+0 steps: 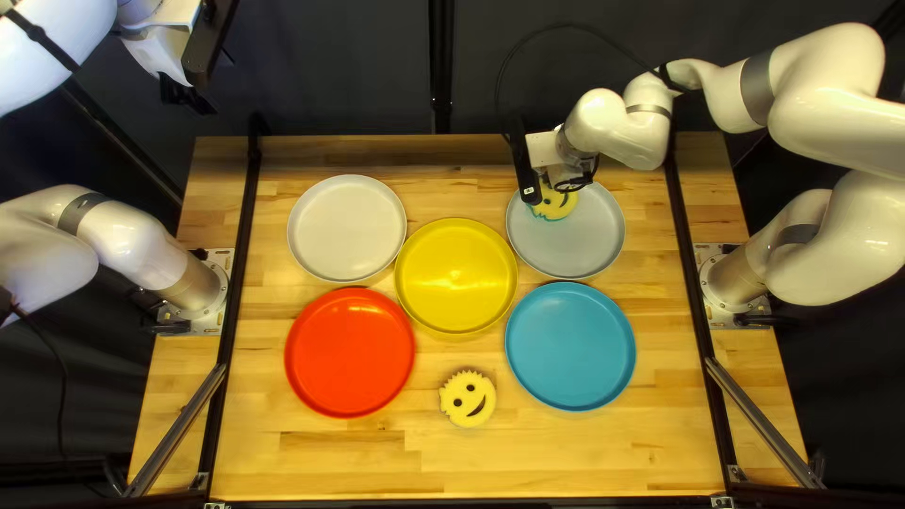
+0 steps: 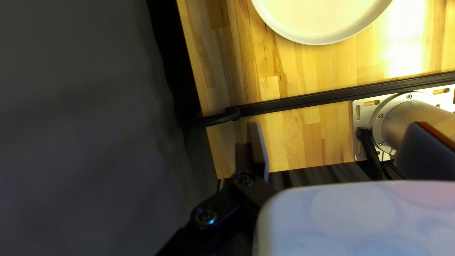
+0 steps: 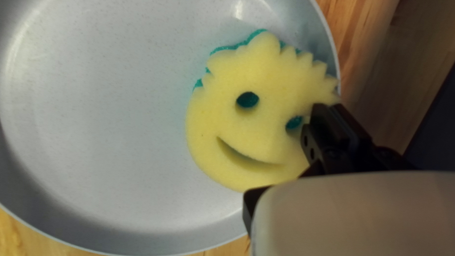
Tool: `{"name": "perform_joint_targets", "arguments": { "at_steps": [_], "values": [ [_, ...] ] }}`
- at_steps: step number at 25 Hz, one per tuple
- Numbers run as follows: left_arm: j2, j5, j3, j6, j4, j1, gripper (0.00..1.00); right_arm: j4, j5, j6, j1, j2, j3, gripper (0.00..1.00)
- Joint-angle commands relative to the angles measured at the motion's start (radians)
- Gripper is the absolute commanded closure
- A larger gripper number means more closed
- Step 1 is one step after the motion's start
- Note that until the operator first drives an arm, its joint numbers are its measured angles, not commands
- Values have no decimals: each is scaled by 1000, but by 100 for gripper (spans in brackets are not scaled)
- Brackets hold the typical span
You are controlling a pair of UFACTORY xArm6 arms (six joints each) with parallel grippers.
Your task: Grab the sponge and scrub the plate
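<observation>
Five plates; yellow plate at centre, white plate at its 10 o'clock, grey plate at 2, blue plate at 4, red plate at 8; scrub sponge, smiley side up, in grey plate toward 11 o'clock; spare smiley sponge on wood at yellow's 6 o'clock; right gripper at scrub sponge, can't tell how far open or if gripping; left gripper raised at top left view's 10 o'clock, wide open, holding nothing.
</observation>
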Motion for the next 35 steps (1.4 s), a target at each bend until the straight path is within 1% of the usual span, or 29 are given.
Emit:
{"name": "perform_joint_targets", "arguments": {
  "at_steps": [1, 4, 7, 8, 13, 20, 35],
  "values": [
    [0, 0, 0, 0, 0, 0, 0, -30, -5, 76, 71, -33, 37, 100],
    [0, 0, 0, 0, 0, 0, 0, -22, 13, 93, 107, -63, 55, 100],
    [0, 0, 0, 0, 0, 0, 0, 42, 68, 37, 113, -110, 55, 100],
    [0, 0, 0, 0, 0, 0, 0, 82, 101, -3, 113, -126, 46, 100],
    [0, 0, 0, 0, 0, 0, 0, 182, 210, -93, 138, -179, 18, 100],
    [0, 0, 0, 0, 0, 0, 0, 252, 295, -147, 165, -247, 1, 100],
    [0, 0, 0, 0, 0, 0, 0, 256, 298, -150, 164, -248, 0, 100]
  ]
}}
